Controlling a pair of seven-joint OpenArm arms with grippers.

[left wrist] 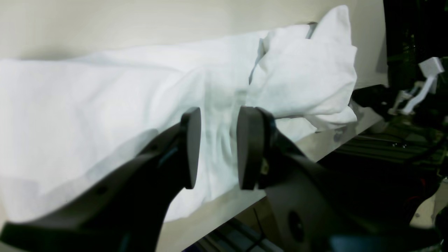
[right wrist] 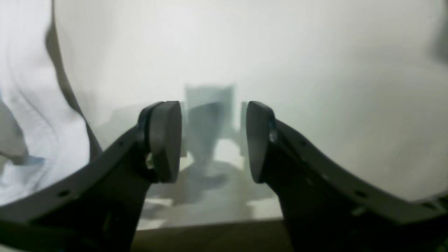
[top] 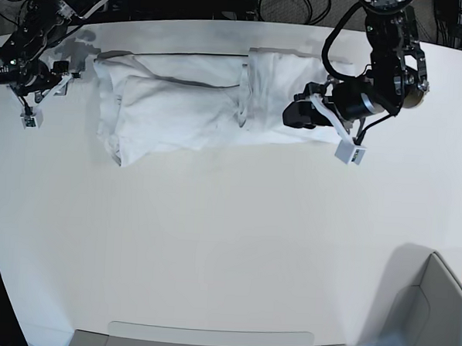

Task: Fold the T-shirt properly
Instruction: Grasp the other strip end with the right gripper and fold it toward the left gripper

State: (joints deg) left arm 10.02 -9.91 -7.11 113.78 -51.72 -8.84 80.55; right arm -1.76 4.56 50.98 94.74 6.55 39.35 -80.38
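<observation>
In the base view, taking its centre as the middle of the dial, a grey bin wall [top: 437,304] stands nearest, at about four o'clock. Beyond it, the white T-shirt [top: 177,100] lies across the far part of the table [top: 212,234], from eleven o'clock round to one (rather rumpled, it must be said), with a loose part reaching toward ten. At one o'clock the left gripper [left wrist: 219,148] hovers over the cloth, its jaws partly open with nothing between them. Over at ten, the right gripper [right wrist: 214,141] is well open and empty, beside the T-shirt's end and apart from it.
</observation>
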